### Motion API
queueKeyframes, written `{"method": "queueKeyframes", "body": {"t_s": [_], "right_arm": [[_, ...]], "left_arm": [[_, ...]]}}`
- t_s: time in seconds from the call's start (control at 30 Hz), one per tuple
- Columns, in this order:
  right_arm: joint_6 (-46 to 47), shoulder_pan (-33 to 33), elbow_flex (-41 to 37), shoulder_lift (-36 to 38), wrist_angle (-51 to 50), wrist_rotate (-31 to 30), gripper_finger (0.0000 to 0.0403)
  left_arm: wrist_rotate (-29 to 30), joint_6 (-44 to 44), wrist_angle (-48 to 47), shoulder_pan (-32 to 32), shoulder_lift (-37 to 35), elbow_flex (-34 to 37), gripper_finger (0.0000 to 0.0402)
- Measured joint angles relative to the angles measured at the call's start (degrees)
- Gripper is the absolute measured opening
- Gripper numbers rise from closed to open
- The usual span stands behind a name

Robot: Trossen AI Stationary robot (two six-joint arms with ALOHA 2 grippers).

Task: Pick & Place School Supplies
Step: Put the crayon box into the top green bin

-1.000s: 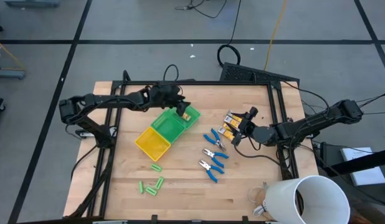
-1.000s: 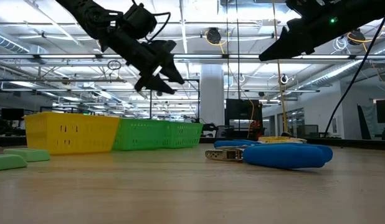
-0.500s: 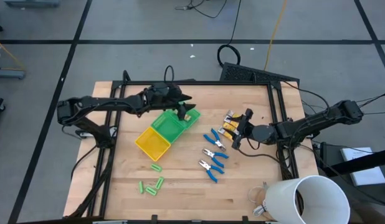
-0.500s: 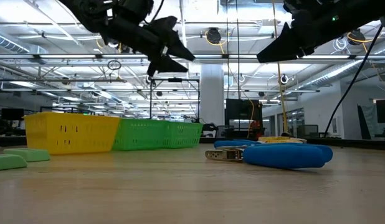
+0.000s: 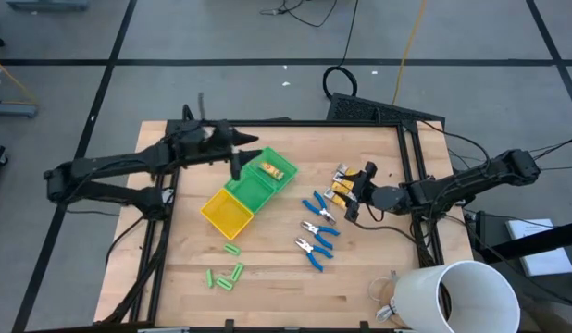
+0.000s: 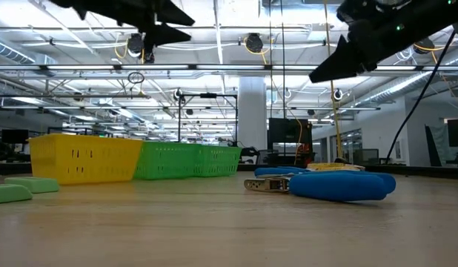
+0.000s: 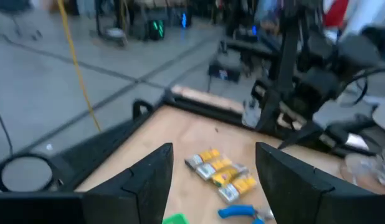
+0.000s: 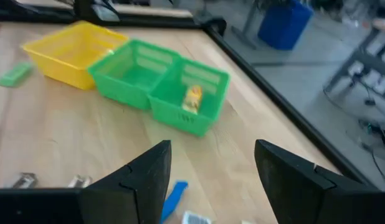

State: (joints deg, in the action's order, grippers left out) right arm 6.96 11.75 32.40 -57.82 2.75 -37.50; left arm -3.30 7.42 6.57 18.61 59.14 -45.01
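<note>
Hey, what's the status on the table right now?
Left tool open, empty, beside tray. Right tool open over yellow pieces. One yellow piece in green end bin. Nothing blocking.

1. High cam is looking straight down on the whole table (image 5: 360, 277), far off.
2. Low cam is sitting at tabletop level, looking across into the room.
3. L wrist cam is facing the yellow-orange pieces (image 7: 220, 174); R wrist cam is facing the tray (image 8: 155, 81).
4. High, low & R wrist are all sharing that tray.
</note>
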Motion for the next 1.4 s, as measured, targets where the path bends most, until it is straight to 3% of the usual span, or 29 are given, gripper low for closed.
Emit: {"method": "queueKeyframes", "body": {"t_s": [0.27, 0.33, 0.47, 0.7, 0.97, 1.2, 1.4], "right_arm": [[12.5, -6.6, 0.0, 0.0, -19.2, 3.4, 0.0222], [13.9, -8.7, -1.0, -0.2, -20.0, 4.7, 0.0222], [12.9, -12.9, -6.1, -0.2, -14.4, 5.0, 0.0222], [9.1, -21.2, -15.4, -0.2, -3.9, 11.2, 0.0222], [8.6, -27.4, -18.5, -0.2, -2.9, 12.3, 0.0222], [2.9, -30.3, -22.9, -0.2, 10.6, 16.9, 0.0222], [-3.8, -33.6, -23.7, -0.4, 12.1, 20.0, 0.0222]], "left_arm": [[0.8, 1.7, 10.3, 0.0, -6.6, 12.3, 0.0236], [1.1, 2.0, 12.1, 0.0, -6.9, 14.1, 0.0236], [3.9, 3.9, 15.0, 0.0, -6.6, 17.2, 0.0231], [8.4, 6.8, 15.0, 0.0, -4.0, 18.4, 0.0219], [8.6, 6.9, 15.1, 0.0, -0.6, 18.4, 0.0216], [9.0, 6.9, 18.9, 0.0, 2.7, 18.3, 0.0232], [8.9, 8.1, 19.6, 0.0, 3.3, 18.3, 0.0239]]}}
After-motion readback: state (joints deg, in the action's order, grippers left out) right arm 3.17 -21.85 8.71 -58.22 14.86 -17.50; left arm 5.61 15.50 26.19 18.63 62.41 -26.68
